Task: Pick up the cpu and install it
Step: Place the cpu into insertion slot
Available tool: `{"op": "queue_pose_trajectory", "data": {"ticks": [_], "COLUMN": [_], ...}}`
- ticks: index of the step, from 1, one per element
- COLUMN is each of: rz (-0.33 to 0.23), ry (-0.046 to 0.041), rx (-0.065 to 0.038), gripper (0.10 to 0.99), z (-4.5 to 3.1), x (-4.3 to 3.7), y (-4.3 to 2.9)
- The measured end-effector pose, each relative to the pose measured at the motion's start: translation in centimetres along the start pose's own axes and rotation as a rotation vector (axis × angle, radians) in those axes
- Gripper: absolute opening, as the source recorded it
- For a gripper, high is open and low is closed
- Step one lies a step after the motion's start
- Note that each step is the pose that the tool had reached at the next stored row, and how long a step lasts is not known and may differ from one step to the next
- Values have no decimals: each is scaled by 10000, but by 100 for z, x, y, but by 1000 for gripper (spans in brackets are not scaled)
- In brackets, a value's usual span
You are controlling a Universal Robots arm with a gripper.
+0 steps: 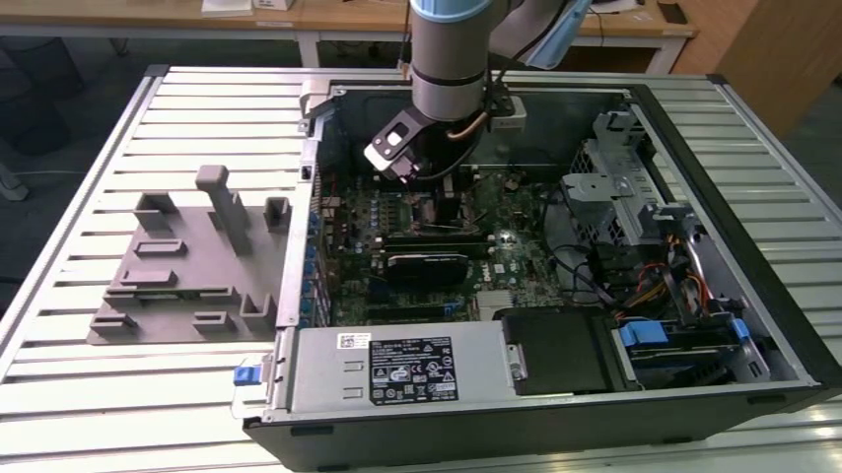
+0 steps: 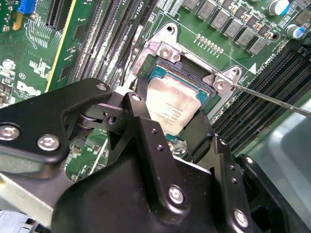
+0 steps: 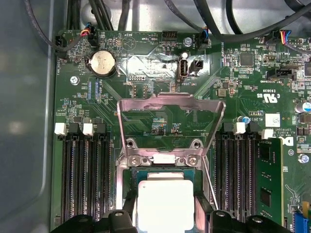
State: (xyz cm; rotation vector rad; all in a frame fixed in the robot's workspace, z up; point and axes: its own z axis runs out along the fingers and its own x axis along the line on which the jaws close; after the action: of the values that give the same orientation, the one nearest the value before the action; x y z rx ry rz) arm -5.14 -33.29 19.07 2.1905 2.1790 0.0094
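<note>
1. Exterior view: a pale slatted metal desk (image 1: 79, 197) carries an open black computer case (image 1: 756, 246). On the exterior view's left of the case stands a grey moulded tray (image 1: 184, 281). The silver and blue arm (image 1: 448, 59) reaches down into the case, with its hand (image 1: 424, 187) low over the green motherboard (image 1: 520, 246).
2. Second wrist view: two black fingers (image 2: 141, 104) of the hand (image 2: 169, 109) stand against opposite edges of the small square cpu with a pale silver metal top (image 2: 175, 99), clamped on it. The cpu lies inside the square black-framed socket (image 2: 194, 80); I cannot tell whether it is fully seated. A thin metal lever (image 2: 272, 100) juts out beside the socket.
3. First wrist view: the hand (image 3: 165, 208) grips the cpu (image 3: 163, 201) in the socket. Beyond it, the silver metal load plate (image 3: 146, 100) stands swung open. Long black memory slots (image 3: 82, 174) flank the socket on both sides, and a round silver coin cell (image 3: 102, 63) sits further off on the board.
</note>
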Motion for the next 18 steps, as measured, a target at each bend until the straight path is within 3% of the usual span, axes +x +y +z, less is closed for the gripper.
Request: {"op": "queue_pose_trajectory", "data": {"ticks": [18], "rz": [-1], "ry": [7], "rx": [-3], "gripper": [545], "z": [5], "x": [0], "y": [-18]}}
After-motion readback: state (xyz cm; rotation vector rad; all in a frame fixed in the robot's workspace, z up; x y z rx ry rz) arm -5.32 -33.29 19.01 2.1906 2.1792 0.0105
